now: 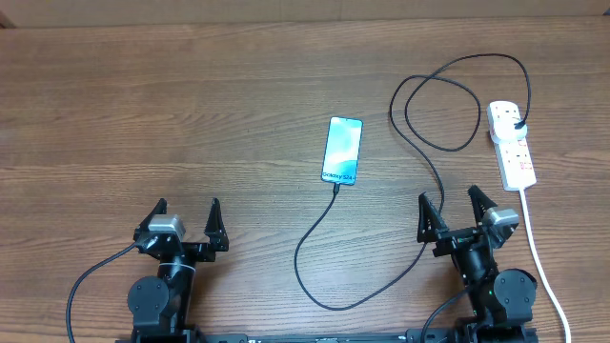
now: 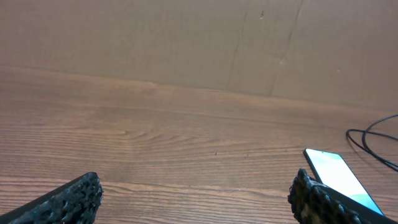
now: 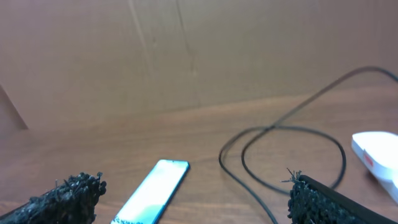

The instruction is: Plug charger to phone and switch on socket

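The phone [image 1: 342,150] lies flat in the middle of the table, screen lit, with the charger's connector tip at its near end [image 1: 336,188]. The black charger cable [image 1: 434,167] loops from there round to its plug in the white socket strip [image 1: 511,143] at the right. The phone also shows in the left wrist view [image 2: 339,176] and the right wrist view [image 3: 152,191]. The cable [image 3: 292,134] and the strip's end [image 3: 376,155] show in the right wrist view. My left gripper [image 1: 187,225] and right gripper [image 1: 456,211] are open and empty, near the front edge.
The strip's white cord [image 1: 541,259] runs down the right side past my right arm. A brown cardboard wall [image 2: 199,43] stands behind the wooden table.
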Motion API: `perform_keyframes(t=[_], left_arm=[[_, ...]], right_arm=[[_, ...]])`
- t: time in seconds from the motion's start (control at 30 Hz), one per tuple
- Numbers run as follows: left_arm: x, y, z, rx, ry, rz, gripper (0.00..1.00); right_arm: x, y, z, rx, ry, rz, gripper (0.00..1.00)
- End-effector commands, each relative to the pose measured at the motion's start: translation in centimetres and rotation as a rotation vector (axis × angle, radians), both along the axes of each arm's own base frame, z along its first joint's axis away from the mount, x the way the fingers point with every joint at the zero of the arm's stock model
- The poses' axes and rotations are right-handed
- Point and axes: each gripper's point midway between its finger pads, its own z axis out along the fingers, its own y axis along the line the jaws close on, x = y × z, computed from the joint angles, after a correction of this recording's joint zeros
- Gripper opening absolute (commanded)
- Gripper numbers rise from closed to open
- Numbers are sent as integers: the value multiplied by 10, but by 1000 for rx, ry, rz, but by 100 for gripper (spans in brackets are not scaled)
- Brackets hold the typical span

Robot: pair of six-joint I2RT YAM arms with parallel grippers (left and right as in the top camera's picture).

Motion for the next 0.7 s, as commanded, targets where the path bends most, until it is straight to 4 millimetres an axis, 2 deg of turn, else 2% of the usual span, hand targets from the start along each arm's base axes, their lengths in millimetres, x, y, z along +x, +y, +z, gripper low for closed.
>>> perform_keyframes(t=[0.0, 0.67], left_arm=[[-1, -2, 1, -15, -5, -11, 100], [-1, -2, 1, -15, -5, -11, 100]], right_arm=[[1, -3, -3, -8, -1, -20, 100], [2, -8, -4, -9, 3, -48, 100]])
